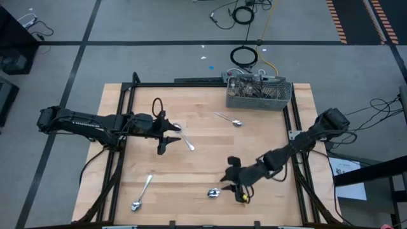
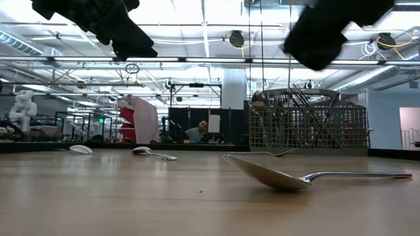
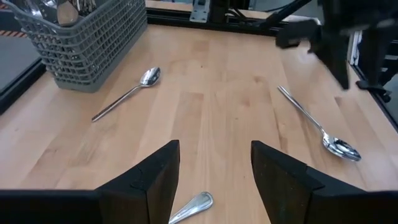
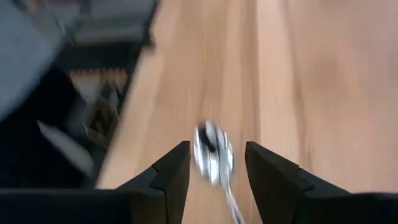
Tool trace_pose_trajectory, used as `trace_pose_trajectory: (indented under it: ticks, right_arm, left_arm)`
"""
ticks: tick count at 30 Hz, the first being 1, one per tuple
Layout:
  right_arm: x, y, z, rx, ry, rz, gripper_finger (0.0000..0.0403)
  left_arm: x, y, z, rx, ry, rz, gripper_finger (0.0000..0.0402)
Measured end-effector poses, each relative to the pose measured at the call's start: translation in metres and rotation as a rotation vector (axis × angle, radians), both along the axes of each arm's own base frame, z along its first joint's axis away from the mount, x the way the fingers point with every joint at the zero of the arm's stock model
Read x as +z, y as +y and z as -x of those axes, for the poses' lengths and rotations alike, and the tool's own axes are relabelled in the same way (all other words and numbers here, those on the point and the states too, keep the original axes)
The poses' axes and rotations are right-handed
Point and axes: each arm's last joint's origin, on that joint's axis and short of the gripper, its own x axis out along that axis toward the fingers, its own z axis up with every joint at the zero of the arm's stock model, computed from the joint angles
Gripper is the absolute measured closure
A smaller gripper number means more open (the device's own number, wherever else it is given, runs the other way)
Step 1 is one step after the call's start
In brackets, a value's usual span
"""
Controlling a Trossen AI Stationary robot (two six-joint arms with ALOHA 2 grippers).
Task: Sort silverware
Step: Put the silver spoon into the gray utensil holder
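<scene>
Seen from above, a light wooden bench (image 1: 203, 159) holds four loose spoons and two dark robot arms. Near the front left corner lies one spoon (image 1: 141, 193), bowl toward the front edge, well apart from everything else. Just behind it, the left end effector (image 1: 166, 137) hovers over the bench with its fingers (image 3: 155, 180) spread open and empty; a second spoon (image 1: 188, 142) lies just beside it, and its handle tip shows between the fingers in the left wrist view. Farther right, toward the back, a third spoon (image 1: 229, 119) lies in front of a grey wire-mesh basket (image 1: 259, 94) packed with upright silverware (image 1: 251, 83) at the back right of the bench. Near the front edge, right of centre, the right end effector (image 1: 230, 179) is open, and a fourth spoon (image 1: 214, 192) lies on the wood with its bowl below the parted fingers (image 4: 171, 180), not gripped.
</scene>
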Motion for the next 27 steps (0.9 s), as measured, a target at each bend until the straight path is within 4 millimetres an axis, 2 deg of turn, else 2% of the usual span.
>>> trace_pose_trajectory:
  ticks: [4, 16, 23, 27]
  right_arm:
    - [-0.021, 0.008, -0.001, 0.065, 0.129, 0.078, 0.0266]
    - [-0.068, 0.013, -0.009, 0.189, 0.226, 0.233, 0.0271]
    - [-0.084, 0.014, -0.01, 0.219, 0.258, 0.285, 0.0273]
    - [-0.091, 0.014, -0.011, 0.215, 0.272, 0.296, 0.0303]
  left_arm:
    - [0.0, 0.0, 0.0, -0.001, -0.001, 0.007, 0.0197]
    - [0.0, -0.002, 0.0, -0.029, 0.003, 0.082, 0.0197]
    - [0.0, -0.002, 0.0, -0.018, 0.005, 0.105, 0.0197]
    - [0.0, -0.002, 0.0, -0.008, 0.005, 0.101, 0.0197]
